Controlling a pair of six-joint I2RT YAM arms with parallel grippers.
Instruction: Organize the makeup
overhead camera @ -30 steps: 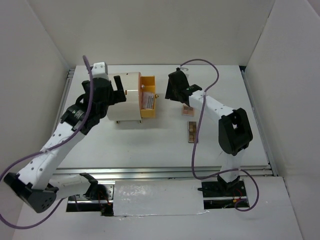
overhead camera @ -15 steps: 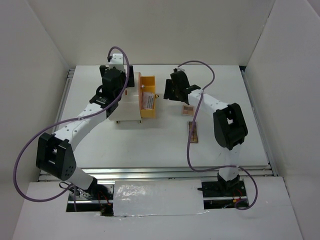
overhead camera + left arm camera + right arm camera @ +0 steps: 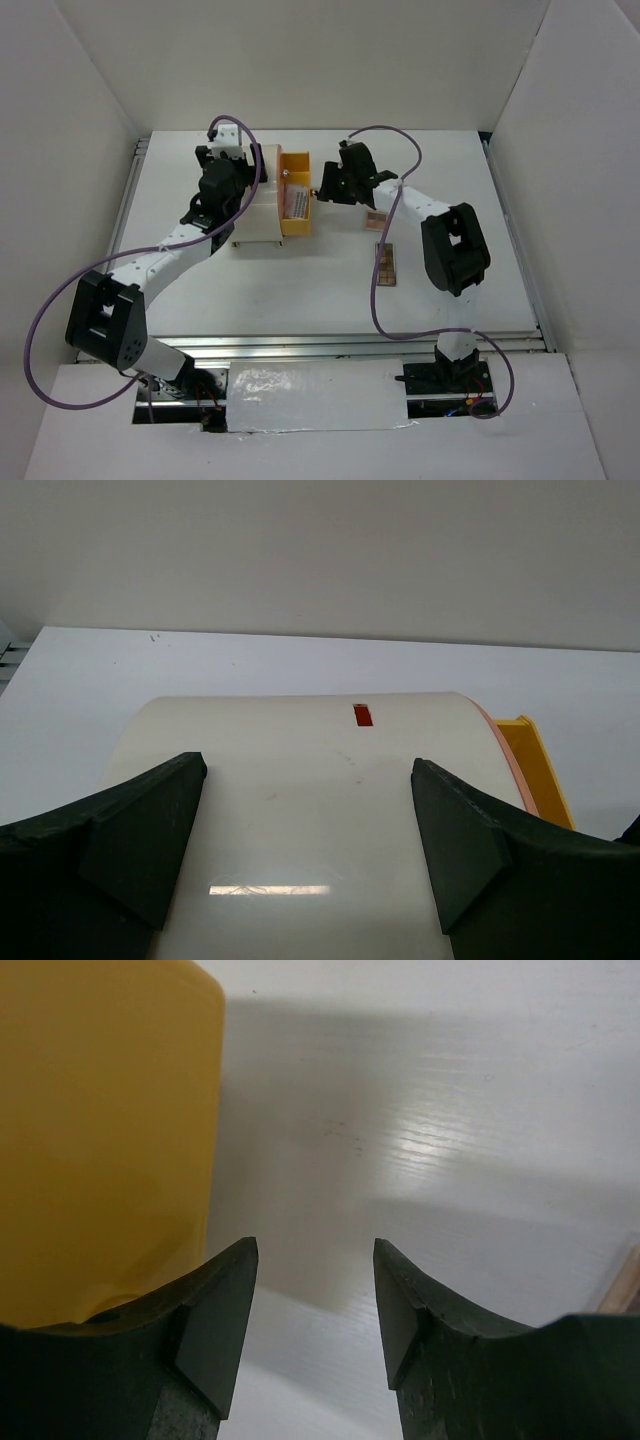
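Robot lab, white-walled enclosure (image 3: 300, 60), white table (image 3: 300, 290)

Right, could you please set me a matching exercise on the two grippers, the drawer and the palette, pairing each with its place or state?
Things:
1. left gripper
2. right gripper
3. orange drawer
4. brown eyeshadow palette

Places or states:
A. lying on the table beside the small compact
B. open, fingers above the cream box
C. open and empty, beside the drawer's front
D. pulled out of the cream box

Pairs: 1-B, 2-C, 3-D, 4-A
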